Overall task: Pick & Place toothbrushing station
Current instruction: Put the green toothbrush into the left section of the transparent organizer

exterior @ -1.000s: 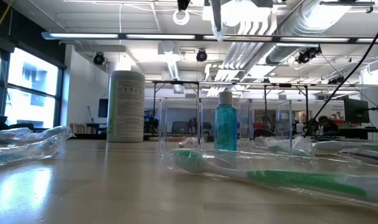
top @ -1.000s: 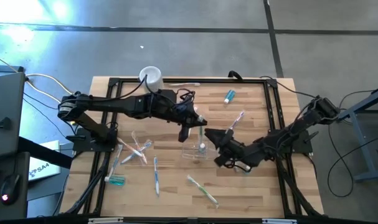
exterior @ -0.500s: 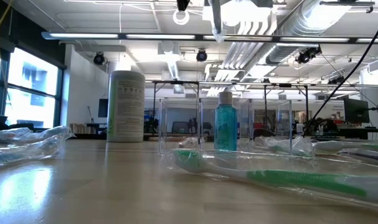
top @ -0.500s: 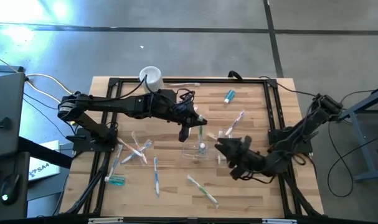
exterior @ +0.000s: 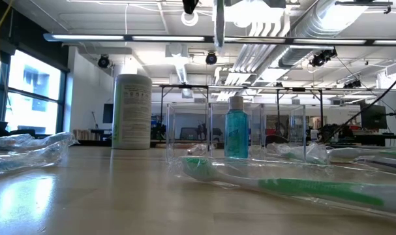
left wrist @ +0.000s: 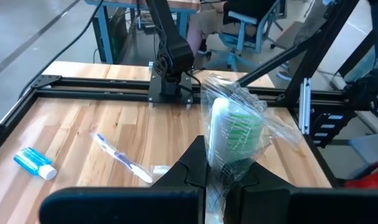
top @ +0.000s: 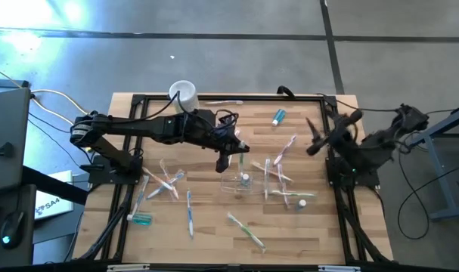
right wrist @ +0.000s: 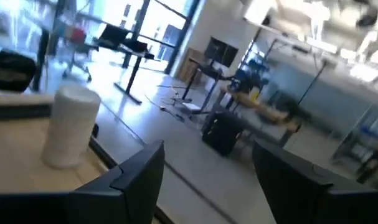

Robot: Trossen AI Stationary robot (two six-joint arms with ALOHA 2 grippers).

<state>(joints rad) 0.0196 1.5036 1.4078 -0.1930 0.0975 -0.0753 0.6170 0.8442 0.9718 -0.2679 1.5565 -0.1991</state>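
While left end effector [top: 226, 160] grips wrapped toothbrush [left wrist: 233, 134], right end effector [top: 314, 139] raised, spread.

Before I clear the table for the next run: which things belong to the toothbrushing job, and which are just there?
Job:
- small clear plastic cup
- wrapped green toothbrush in the left pincer
- loose slim toothbrushes, e.g. green one
- small teal mouthwash bottles

Just there:
- tall white opaque cylinder
- black frame rails
- right pincer, open, empty

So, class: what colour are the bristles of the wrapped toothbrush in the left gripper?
Green bristles, clearest in the left wrist view.
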